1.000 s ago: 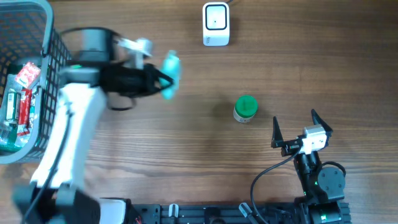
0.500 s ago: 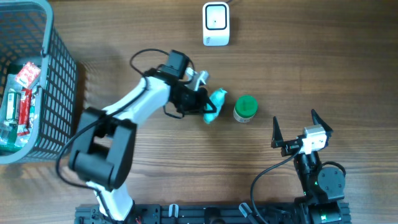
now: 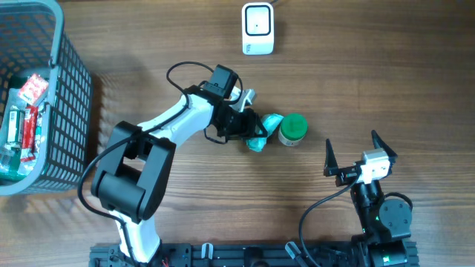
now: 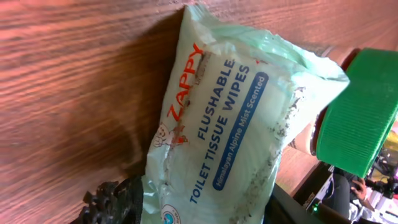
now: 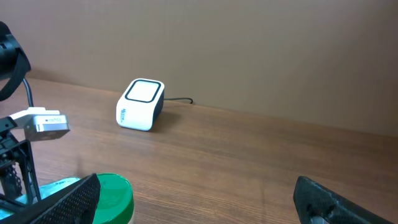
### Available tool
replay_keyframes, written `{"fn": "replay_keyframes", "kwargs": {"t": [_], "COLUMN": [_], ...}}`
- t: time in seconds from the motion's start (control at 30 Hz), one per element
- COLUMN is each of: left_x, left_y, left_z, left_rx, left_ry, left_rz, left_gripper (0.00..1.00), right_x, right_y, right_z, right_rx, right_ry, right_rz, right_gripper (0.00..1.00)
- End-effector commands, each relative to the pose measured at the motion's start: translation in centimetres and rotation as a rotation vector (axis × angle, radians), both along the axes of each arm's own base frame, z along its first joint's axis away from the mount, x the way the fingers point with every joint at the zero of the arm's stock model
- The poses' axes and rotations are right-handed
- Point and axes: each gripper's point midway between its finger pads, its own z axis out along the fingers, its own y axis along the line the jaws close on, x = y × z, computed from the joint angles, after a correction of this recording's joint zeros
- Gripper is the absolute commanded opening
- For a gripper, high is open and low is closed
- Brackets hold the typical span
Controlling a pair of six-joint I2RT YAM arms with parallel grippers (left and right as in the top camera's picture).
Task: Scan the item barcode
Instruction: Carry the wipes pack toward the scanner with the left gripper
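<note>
Two hands overhead: left hand (image 3: pixel 249 127) at the wipes pack (image 3: pixel 260 143), lying on the counter (image 3: pixel 185 215) beside the green-lidded jar (image 3: pixel 292 129), well short of the scanner (image 3: pixel 257 28); right hand (image 3: pixel 350 141) idles wide, out of the way. Left wrist: fingers (image 4: pixel 109 199) flank the pack, grip unclear. Right wrist: scanner window faces up.

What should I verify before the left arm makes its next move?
1. Wipes pack down on the table: ok.
2. Left gripper let go of the pack: cannot tell; its fingers flank the pack.
3. Barcode in view: not ok; only the printed front shows, with no barcode on it.
4. Green-lidded jar upright beside the pack: ok; whether they touch, cannot tell.
5. Scanner unobstructed: ok.
6. Right gripper open and apart from the items: ok.
</note>
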Motion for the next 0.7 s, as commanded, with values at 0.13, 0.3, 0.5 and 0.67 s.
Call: {"fn": "replay_keyframes", "kwargs": {"t": [0.13,0.3,0.5,0.67], "left_x": [2.3,3.1,4.1,5.0], "left_y": [1.6,3.0,5.6,7.3], "left_z": [1.7,0.9,0.1,0.4], "left_rx": [0.087,0.182,0.302,0.352], "left_ry": [-0.11,-0.148,-0.178,-0.179], "left_rz": [0.053,0.083,0.132,0.169], "left_gripper": [0.4,0.41,0.44,0.48], "right_x": [0.0,0.0,0.0,0.0], "right_y": [0.1,0.1,0.1,0.1], "right_z": [0.1,0.1,0.1,0.1], "right_rx": [0.005,0.005,0.005,0.005], "right_ry": [-0.002,-0.002,-0.002,-0.002], "right_rz": [0.006,0.006,0.006,0.006], "right_gripper": [1.0,1.0,1.0,1.0]}}
